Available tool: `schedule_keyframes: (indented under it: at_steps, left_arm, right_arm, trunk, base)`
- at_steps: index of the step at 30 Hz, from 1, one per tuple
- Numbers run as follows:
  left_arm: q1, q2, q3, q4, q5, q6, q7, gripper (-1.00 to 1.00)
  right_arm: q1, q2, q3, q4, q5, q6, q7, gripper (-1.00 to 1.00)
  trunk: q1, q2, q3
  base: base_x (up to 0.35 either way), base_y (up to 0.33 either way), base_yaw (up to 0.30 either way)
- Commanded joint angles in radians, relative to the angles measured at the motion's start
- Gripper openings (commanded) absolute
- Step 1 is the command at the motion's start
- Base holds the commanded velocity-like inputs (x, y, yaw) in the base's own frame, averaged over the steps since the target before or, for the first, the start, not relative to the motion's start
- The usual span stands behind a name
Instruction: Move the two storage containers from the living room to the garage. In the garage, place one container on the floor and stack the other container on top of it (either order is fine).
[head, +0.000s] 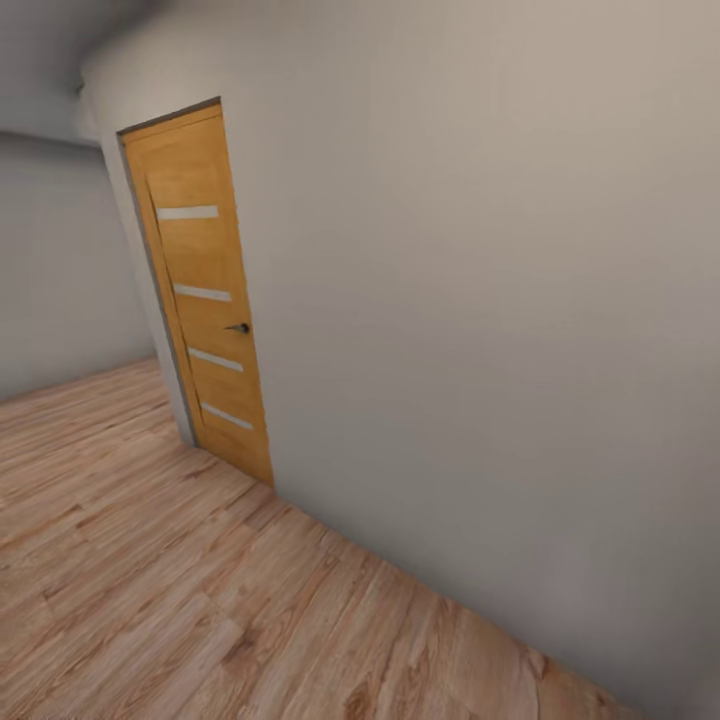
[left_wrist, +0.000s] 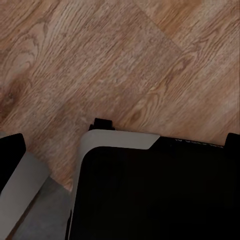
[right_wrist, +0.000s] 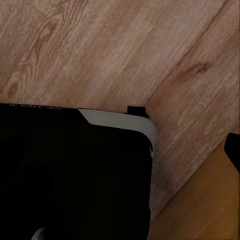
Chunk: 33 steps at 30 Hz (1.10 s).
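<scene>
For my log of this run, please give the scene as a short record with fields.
place: indoor room, robot on its way
floor: light wood planks
wall: plain grey-white
door: wooden, shut, four pale strips, dark handle
wrist views: wood floor and the robot's black base
containers: none to report
grippers: state cannot be told

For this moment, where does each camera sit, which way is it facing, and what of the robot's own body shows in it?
Head view: on the robot's head, facing forward and down at a grey-white wall with a shut wooden door and wood plank floor.
Left wrist view: on the left arm, pointing down at plank floor; the robot's black base shows.
Right wrist view: on the right arm, pointing down likewise; the black base again.
Shared: the plank floor in all three views; the base in both wrist views.
</scene>
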Motion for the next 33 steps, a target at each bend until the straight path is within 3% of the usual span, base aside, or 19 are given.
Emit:
schedule_keyframes:
  at_steps: [1, 11, 27, 33]
  left_arm:
    - [-0.001, 0.0, 0.0, 0.002, 0.009, -0.003, -0.005, 1.0]
    - [-0.001, 0.001, 0.001, 0.002, 0.01, -0.003, -0.005, 1.0]
    - [-0.001, 0.003, 0.0, 0.002, 0.01, -0.003, -0.006, 1.0]
    - [-0.001, 0.003, 0.0, 0.002, 0.01, -0.003, -0.006, 1.0]
  right_arm:
    - [-0.001, 0.0, 0.007, 0.003, -0.011, -0.005, 0.007, 1.0]
    - [-0.001, 0.0, 0.007, 0.003, -0.011, -0.005, 0.008, 1.0]
    - [-0.001, 0.002, 0.007, 0.003, -0.011, -0.003, 0.008, 1.0]
    - [-0.001, 0.001, 0.007, 0.003, -0.011, -0.004, 0.007, 1.0]
  trunk:
    - [0.001, -0.002, -0.002]
    - [0.001, -0.002, -0.002]
    - [0.001, -0.002, -0.002]
    - [0.001, -0.002, -0.002]
  base:
    - [0.304, 0.0, 0.27]
    - [0.164, 0.0, 0.126]
    - [0.314, 0.0, 0.002]
    - [0.321, 0.0, 0.222]
